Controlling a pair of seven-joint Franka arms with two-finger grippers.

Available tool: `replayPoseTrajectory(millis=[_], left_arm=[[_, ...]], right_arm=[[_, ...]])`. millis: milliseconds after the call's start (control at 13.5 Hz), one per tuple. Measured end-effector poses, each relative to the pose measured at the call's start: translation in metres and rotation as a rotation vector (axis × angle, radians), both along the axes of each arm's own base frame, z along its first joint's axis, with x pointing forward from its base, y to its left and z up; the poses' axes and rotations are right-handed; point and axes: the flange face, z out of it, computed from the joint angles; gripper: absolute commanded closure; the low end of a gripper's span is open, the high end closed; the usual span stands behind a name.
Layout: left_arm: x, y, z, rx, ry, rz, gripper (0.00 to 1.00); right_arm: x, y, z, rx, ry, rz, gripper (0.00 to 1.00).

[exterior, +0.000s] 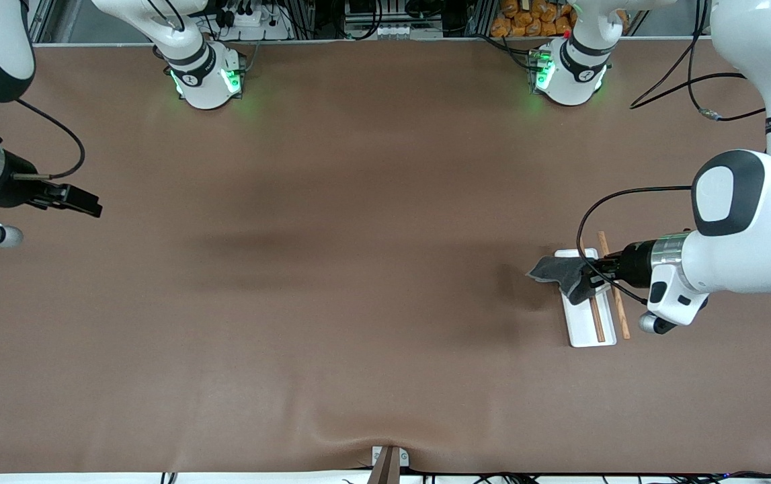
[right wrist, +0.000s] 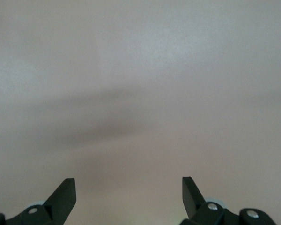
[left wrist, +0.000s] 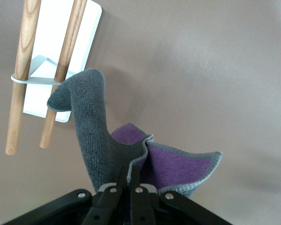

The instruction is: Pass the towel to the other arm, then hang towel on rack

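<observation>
Fingers (left wrist: 113,197) of the left hand (exterior: 595,267) are clenched on the towel (exterior: 563,272) — grey face up, purple showing beneath in the left wrist view. It hangs over the rack (exterior: 590,316), still in the air, clear of the white base plate and the wooden rods (left wrist: 61,75). On the front view's clock face, the rack sits at about four o'clock on the brown surface (exterior: 331,269). At nine o'clock the right hand (exterior: 86,202) waits, released — fingers spread wide over bare surface.
</observation>
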Motion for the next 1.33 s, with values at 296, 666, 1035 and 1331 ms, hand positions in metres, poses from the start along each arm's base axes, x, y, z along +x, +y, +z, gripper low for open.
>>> replayPoseTrajectory(millis=[296, 666, 1035, 1331], left_arm=[[-0.002, -0.019, -0.003, -0.064, 0.018, -0.002, 1.0], [0.002, -0.001, -0.018, -0.054, 0.023, -0.014, 1.0], [0.01, 0.061, -0.041, -0.008, 0.025, -0.01, 1.0], [0.008, 0.139, -0.041, -0.047, -0.018, -0.055, 1.0]], right_arm=[[0.002, -0.005, -0.005, -0.001, -0.006, 0.004, 0.0], [0.004, -0.011, 0.041, -0.053, -0.075, 0.017, 0.0], [0.0, -0.012, 0.064, -0.002, -0.083, 0.123, 0.0], [-0.001, -0.017, 0.072, 0.005, -0.091, 0.118, 0.0]])
